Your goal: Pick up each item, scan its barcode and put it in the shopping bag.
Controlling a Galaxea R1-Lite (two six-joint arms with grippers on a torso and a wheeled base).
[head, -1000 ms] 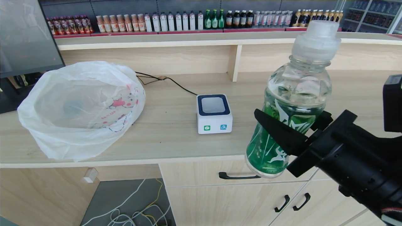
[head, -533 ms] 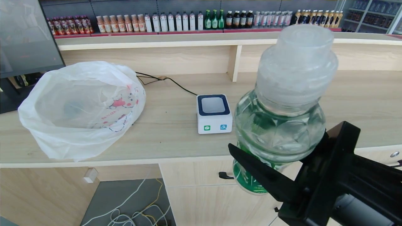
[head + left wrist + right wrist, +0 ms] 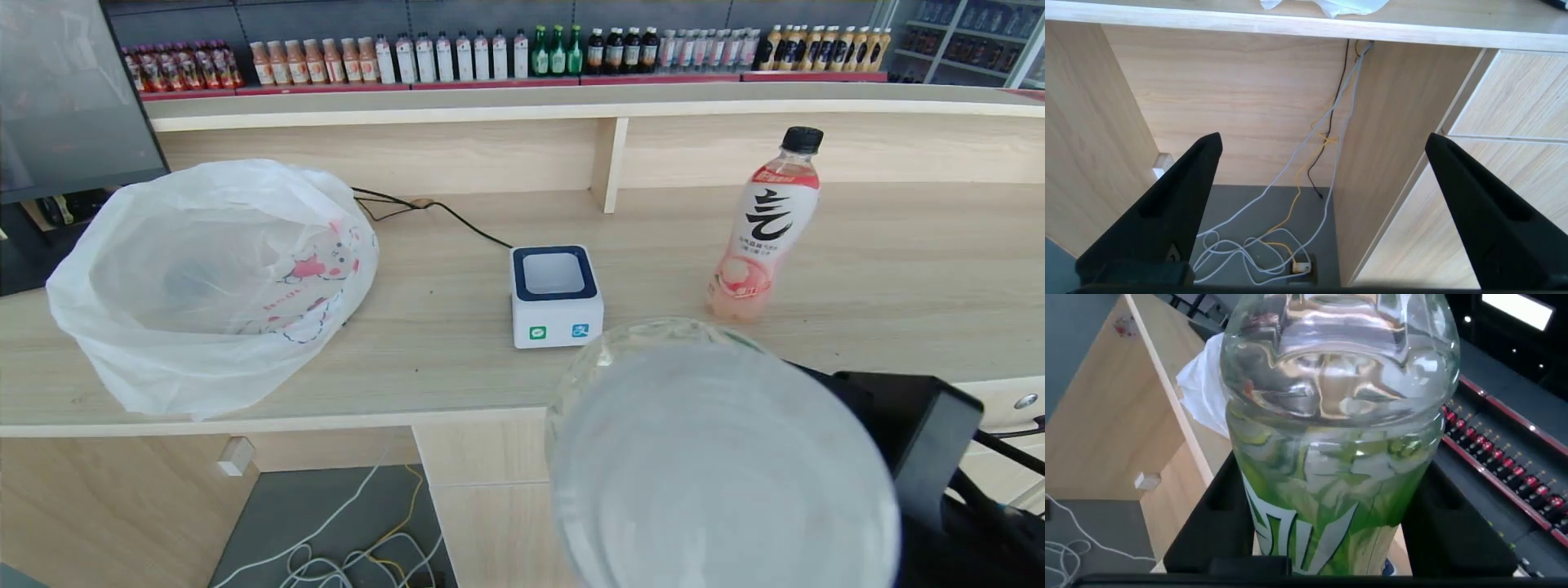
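Note:
My right gripper (image 3: pixel 1331 527) is shut on a clear bottle with a green label (image 3: pixel 1331 457). In the head view that bottle (image 3: pixel 718 465) is held up close, its whitish cap end-on, in front of the counter's edge. A pink-and-white bottle with a black cap (image 3: pixel 763 224) stands upright on the counter to the right of the white scanner box (image 3: pixel 557 296). The white plastic shopping bag (image 3: pixel 212 278) sits open-mouthed at the counter's left. My left gripper (image 3: pixel 1319 212) hangs open below the counter with nothing between its fingers.
A black cable (image 3: pixel 433 208) runs from the scanner to the counter's back. A raised shelf with a divider (image 3: pixel 608 155) bounds the back. Cabinet doors (image 3: pixel 1511 98) and loose cables on the floor (image 3: pixel 1266 245) lie under the counter. A dark monitor (image 3: pixel 73 90) stands far left.
My right gripper has brought the green bottle up and closer to the head camera, its cap now looming large. The pink bottle behind it has come into sight.

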